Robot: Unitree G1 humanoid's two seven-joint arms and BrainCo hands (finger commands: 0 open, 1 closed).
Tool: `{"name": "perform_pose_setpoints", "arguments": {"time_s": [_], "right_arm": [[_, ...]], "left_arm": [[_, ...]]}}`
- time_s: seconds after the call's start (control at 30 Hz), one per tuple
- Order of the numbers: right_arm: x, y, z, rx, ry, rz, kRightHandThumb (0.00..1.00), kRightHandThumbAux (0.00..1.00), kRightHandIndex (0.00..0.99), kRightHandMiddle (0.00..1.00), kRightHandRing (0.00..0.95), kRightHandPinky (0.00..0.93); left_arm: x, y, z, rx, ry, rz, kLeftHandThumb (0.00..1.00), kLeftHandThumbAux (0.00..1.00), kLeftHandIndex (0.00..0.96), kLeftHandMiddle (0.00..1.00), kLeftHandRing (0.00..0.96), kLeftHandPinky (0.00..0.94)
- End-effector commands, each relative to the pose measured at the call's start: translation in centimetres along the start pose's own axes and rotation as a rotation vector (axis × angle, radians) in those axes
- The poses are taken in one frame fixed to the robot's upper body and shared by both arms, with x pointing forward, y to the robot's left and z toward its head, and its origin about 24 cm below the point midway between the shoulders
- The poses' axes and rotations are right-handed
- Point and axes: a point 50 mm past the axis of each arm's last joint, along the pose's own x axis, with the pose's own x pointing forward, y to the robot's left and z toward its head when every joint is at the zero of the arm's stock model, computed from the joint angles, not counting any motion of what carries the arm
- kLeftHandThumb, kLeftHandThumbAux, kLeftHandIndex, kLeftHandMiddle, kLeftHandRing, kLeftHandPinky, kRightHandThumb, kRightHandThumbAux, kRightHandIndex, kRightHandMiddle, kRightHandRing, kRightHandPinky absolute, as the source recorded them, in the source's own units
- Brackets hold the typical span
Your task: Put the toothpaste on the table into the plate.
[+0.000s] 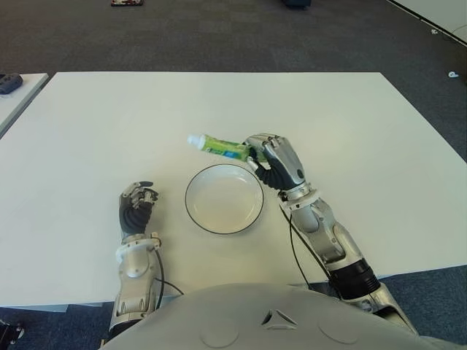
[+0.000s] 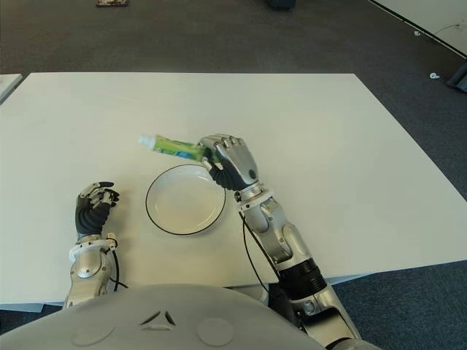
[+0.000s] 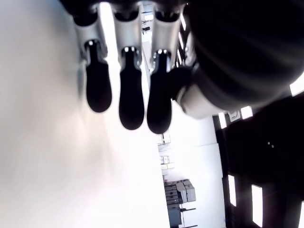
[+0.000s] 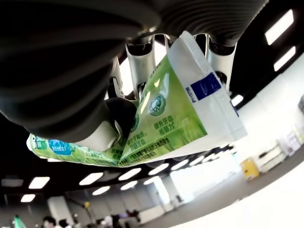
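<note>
A green toothpaste tube [image 1: 221,148] with a white cap is held in the air by my right hand [image 1: 273,162], whose fingers are curled on its flat end. The tube points left, its cap just beyond the far rim of the white plate [image 1: 223,219] with a dark edge. The right hand hovers over the plate's far right rim. In the right wrist view the tube [image 4: 161,128] is pinched between thumb and fingers. My left hand [image 1: 137,204] shows left of the plate, fingers relaxed and holding nothing.
The white table [image 1: 350,124] stretches wide around the plate. A second table's corner with a dark object [image 1: 9,82] shows at the far left. Dark carpet lies beyond the table's far edge and to the right.
</note>
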Motion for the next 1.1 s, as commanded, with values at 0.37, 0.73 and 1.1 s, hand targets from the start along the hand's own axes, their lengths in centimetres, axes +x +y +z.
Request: {"name": "perform_pose_setpoints", "arguments": {"time_s": [0.37,0.73,1.1], "right_arm": [[1.4,3.2,1.4,0.036,-0.113,0.152,0.733,0.71,0.441,0.858,0.862,0.872],[1.2,5.4,0.8,0.018,-0.113,0.27,0.73,0.709,0.441,0.849,0.848,0.858],[0.7,7.3,-0.2,-0.025,-0.092,0.348,0.731,0.709,0.441,0.863,0.855,0.872]], "left_arm": [[-0.8,-0.2,-0.6,0.014,0.013,-0.01,0.703,0.717,0.429,0.576,0.578,0.567],[-1.0,-0.1,-0.5,0.007,0.006,-0.027,0.704,0.717,0.43,0.591,0.601,0.579],[-1.1,0.1,-0.6,-0.005,0.015,-0.027,0.704,0.717,0.429,0.576,0.587,0.553]]}}
